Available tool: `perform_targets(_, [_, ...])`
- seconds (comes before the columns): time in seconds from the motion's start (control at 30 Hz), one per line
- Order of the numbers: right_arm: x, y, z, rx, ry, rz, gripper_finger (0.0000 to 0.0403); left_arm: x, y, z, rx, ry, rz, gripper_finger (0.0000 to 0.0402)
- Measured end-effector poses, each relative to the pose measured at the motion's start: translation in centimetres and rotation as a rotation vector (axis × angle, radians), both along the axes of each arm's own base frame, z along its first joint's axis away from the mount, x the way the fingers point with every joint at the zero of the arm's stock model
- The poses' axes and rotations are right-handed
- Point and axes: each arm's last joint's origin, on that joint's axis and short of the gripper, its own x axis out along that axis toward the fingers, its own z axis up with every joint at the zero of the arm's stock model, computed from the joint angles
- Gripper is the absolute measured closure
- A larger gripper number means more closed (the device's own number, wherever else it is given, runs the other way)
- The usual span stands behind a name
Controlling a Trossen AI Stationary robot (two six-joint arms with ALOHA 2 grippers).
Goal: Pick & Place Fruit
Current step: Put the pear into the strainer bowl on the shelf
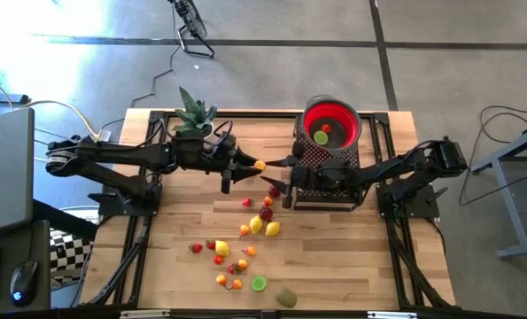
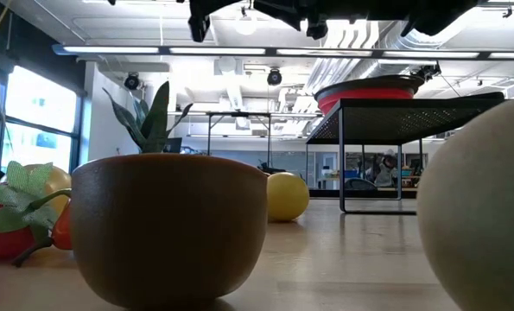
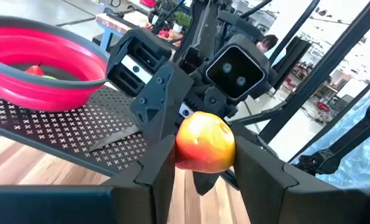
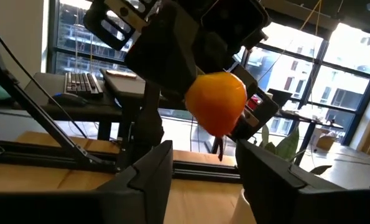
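An orange-red fruit (image 3: pixel 203 142) hangs in the air over the table's middle, with my left gripper (image 1: pixel 252 166) shut on it. My right gripper (image 1: pixel 276 175) faces it from the table's right, open, its fingertips (image 4: pixel 153 163) right up at the fruit (image 4: pixel 216 102). More small fruits (image 1: pixel 263 221) lie loose on the wooden table. A red bowl (image 1: pixel 331 121) stands on a black mesh stand (image 1: pixel 327 159) at the far right, with a green fruit (image 1: pixel 321 137) and a red one inside. My left gripper pinches the fruit by its two sides (image 3: pixel 183 155) between its two fingers. The fingers come level, from the table's left. The fruit is lifted clear, high above the table. My right gripper stands close at the fruit; whether its fingers touch it, I cannot tell.
A green spiky potted plant (image 1: pixel 192 115) stands at the far left, behind my left arm. Loose fruits (image 1: pixel 232 266) fill the near middle of the table. In the low view, a brown rounded thing (image 2: pixel 170 225) and a pale round one (image 2: pixel 481 216) sit close to the camera.
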Motion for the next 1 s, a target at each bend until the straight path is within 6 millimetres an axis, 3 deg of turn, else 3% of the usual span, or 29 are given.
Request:
perform_targets(0.3, [0.0,0.0,-0.2,0.001,0.022,-0.001,0.0253,1.3,0.0,-0.8,-0.002,-0.021,-0.022,0.0256])
perform_targets(1.0, [0.0,0.1,-0.3,0.001,0.035,-0.005,0.0344,1.3,0.0,-0.9,0.008,-0.006,-0.025,0.0256])
